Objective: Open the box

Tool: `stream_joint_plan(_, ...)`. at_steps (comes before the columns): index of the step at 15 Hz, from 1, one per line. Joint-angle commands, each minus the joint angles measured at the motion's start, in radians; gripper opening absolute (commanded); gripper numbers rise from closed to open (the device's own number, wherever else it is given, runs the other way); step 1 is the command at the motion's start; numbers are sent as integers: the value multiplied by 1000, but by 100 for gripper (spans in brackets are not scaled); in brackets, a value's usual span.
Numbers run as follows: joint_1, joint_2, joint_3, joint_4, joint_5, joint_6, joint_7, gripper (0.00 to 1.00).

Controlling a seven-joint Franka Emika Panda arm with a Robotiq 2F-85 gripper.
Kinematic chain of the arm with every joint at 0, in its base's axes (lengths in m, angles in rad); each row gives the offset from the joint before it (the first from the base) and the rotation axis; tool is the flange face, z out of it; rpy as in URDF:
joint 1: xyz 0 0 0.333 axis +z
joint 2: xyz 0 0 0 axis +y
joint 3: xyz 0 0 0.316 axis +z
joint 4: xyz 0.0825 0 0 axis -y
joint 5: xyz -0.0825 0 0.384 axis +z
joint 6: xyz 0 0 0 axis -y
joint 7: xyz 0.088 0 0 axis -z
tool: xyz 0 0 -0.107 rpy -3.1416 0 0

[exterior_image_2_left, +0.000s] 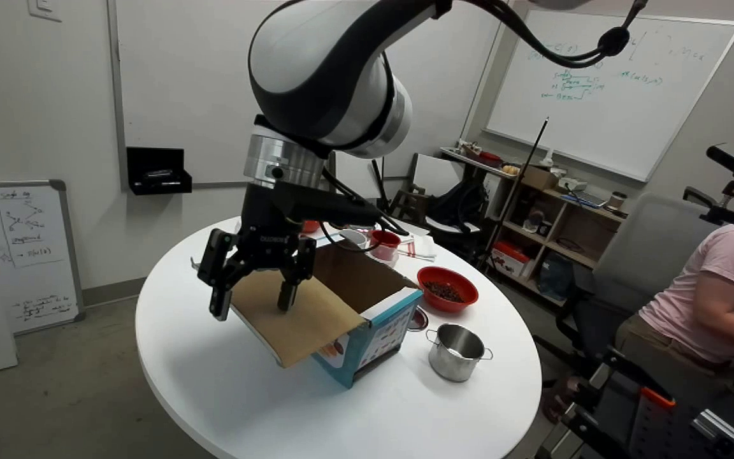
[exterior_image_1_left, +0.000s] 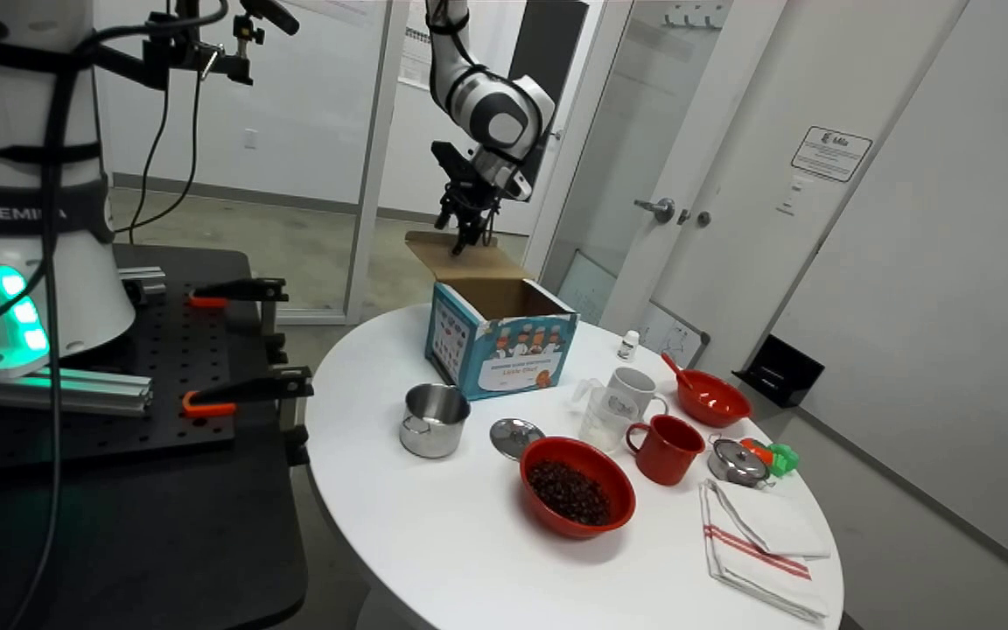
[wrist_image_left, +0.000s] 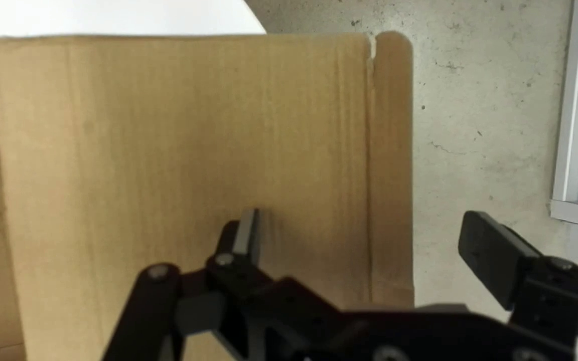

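The teal-blue box (exterior_image_1_left: 469,359) with printed pictures stands on the round white table. It also shows in an exterior view (exterior_image_2_left: 360,357). Its top is open and its brown flap (exterior_image_2_left: 306,325) is folded outward past the box's side, over the table's edge. The flap (wrist_image_left: 193,150) fills much of the wrist view. My gripper (exterior_image_2_left: 252,310) is open with nothing between its fingers. In the wrist view the gripper (wrist_image_left: 363,220) has one finger over the flap and the other beyond its outer edge, over the floor. I cannot tell whether that finger touches the flap.
A steel pot (exterior_image_1_left: 434,422), a red bowl of dark beans (exterior_image_1_left: 576,486), a red mug (exterior_image_1_left: 666,448), white and clear cups, another red bowl (exterior_image_1_left: 714,400) and a folded towel (exterior_image_1_left: 766,551) stand on the table. A glass door (exterior_image_1_left: 635,157) is behind.
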Motion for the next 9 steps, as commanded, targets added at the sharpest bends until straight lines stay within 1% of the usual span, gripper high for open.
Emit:
stream_joint_plan(1, 39, 25, -56, 13, -89, 117, 55, 100)
stream_joint_plan(5, 78, 46, -127, 9, -178, 256, 123, 100)
stream_joint_plan(9, 101, 74, -160, 7, -211, 308, 172, 100)
